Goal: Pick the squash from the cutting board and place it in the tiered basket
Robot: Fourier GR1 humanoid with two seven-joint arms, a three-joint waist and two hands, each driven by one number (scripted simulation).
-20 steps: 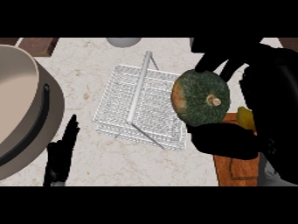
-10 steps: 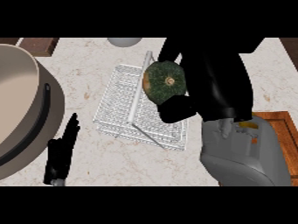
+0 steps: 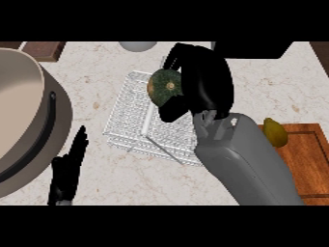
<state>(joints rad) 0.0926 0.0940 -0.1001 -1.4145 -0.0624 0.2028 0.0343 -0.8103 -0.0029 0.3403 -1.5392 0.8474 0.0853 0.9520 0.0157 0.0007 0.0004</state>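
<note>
I hold the squash (image 3: 165, 87) curled in my right robot hand (image 3: 204, 84) just above the basket (image 3: 135, 120); round, hard and likely heavy, it wants cupping around its middle.

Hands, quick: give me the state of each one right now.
Left hand: open, fingers straight, resting near the lower left edge, holding nothing.
Right hand: shut on the squash, held over the tiered basket.
</note>
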